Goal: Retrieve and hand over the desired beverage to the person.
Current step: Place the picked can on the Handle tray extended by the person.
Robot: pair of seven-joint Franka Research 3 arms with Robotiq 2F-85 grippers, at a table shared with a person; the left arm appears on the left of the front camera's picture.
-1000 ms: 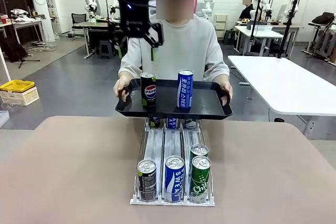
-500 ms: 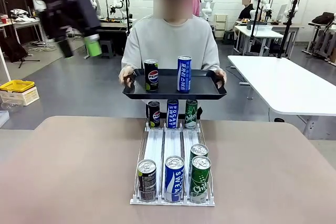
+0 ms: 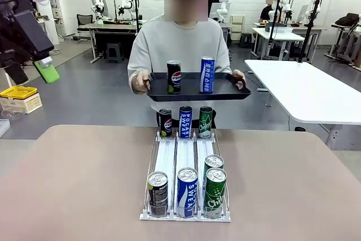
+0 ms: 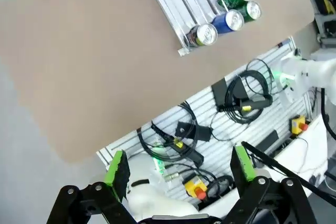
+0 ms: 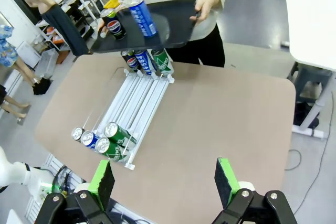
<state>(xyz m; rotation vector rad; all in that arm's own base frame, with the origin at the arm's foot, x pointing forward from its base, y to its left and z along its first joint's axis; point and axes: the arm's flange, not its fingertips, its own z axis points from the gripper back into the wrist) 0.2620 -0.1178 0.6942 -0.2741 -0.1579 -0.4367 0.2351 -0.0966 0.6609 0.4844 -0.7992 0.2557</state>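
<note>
The person (image 3: 183, 49) stands behind the far end of the rack (image 3: 185, 165), holding a black tray (image 3: 197, 88) with both hands above it. On the tray stand 2 cans: a black cola can (image 3: 174, 77) and, just beside it, a blue can (image 3: 207, 74). The rack lies on the table (image 3: 79, 184) with 3 cans upright at its far end and 4 at its near end.

The left gripper (image 3: 28, 69) hangs high and well to the left of the rack, far from the tray, its jaws spread wide and empty. The right gripper (image 5: 165, 179) hovers above the table, well apart from the rack, jaws spread wide, holding nothing.
</note>
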